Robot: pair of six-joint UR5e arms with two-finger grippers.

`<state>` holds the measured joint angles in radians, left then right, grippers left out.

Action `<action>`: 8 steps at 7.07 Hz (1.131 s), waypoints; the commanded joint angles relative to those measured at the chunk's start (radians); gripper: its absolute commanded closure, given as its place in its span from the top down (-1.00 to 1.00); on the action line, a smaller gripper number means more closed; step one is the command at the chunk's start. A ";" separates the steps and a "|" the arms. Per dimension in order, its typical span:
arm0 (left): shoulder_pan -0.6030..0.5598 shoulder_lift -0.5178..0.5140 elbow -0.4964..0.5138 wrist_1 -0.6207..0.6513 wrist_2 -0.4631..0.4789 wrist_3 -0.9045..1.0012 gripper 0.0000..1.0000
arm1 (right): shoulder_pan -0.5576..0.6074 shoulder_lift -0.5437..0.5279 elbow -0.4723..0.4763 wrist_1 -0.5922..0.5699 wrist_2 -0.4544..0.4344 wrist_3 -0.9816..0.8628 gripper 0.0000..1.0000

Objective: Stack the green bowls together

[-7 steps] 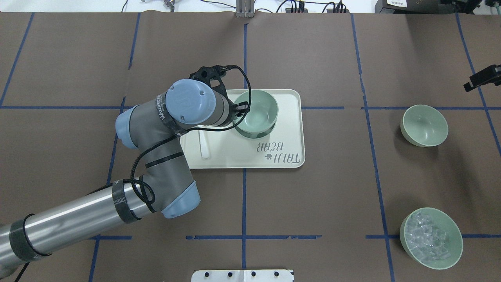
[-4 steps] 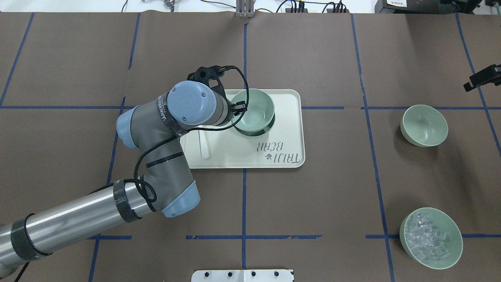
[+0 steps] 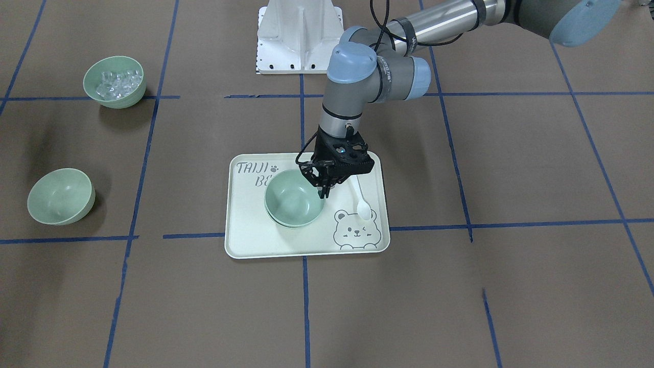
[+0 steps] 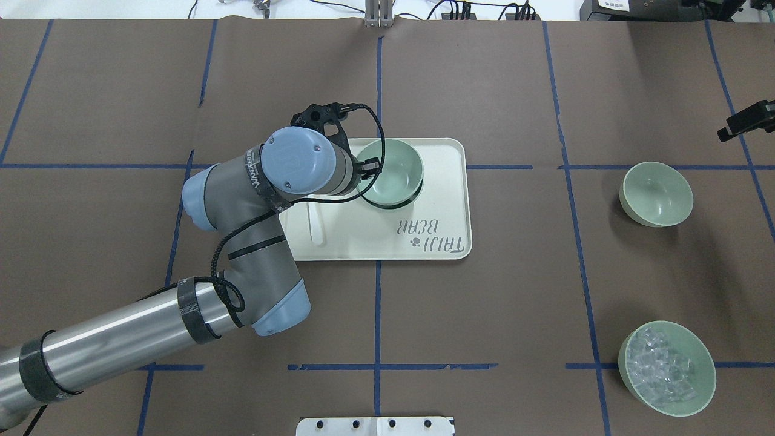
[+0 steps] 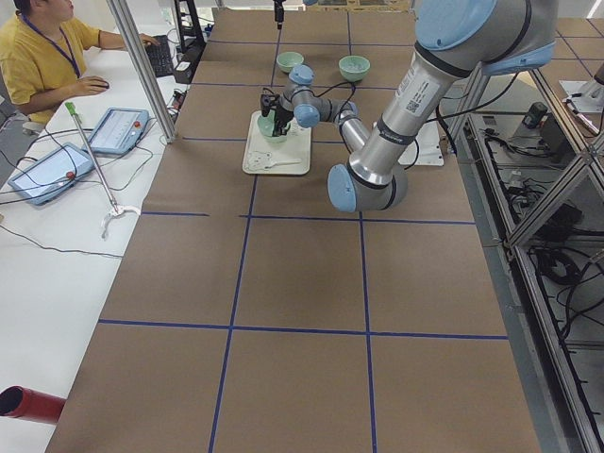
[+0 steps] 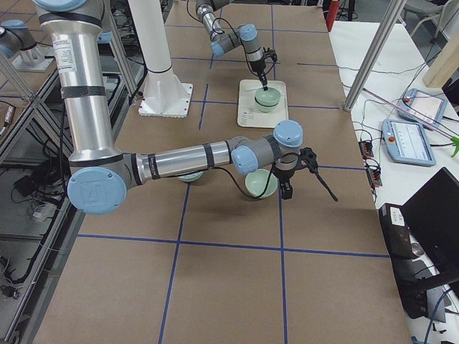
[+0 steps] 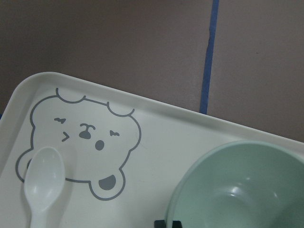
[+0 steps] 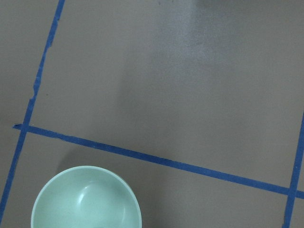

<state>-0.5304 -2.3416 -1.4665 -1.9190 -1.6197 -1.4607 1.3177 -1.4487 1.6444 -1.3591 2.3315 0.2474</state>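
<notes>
My left gripper (image 3: 324, 192) is shut on the rim of a pale green bowl (image 3: 294, 202) and holds it low, nested in a second green bowl (image 4: 396, 204) on the cream tray (image 3: 306, 252). Only a crescent of the lower bowl's rim shows. In the left wrist view the held bowl (image 7: 242, 190) fills the lower right. A third plain green bowl (image 4: 656, 194) stands alone on the table at the right and also shows in the right wrist view (image 8: 85, 202). My right gripper (image 4: 748, 120) hovers beyond it at the edge; it is open.
A white spoon (image 3: 361, 202) lies on the tray beside the bowls, next to a printed bear face (image 7: 83, 142). A green bowl of clear ice-like cubes (image 4: 666, 367) stands at the near right. Blue tape lines cross the brown table cover.
My left gripper has barely moved; the held bowl is still nested in the bowl on the tray. The right arm has not moved.
</notes>
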 commanded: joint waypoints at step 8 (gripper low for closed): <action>-0.145 0.123 -0.134 0.006 -0.183 0.280 0.99 | -0.015 -0.002 0.021 0.000 0.003 0.054 1.00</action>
<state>-0.5840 -2.2900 -1.5226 -1.9141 -1.6685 -1.3177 1.3134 -1.4507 1.6524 -1.3591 2.3329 0.2598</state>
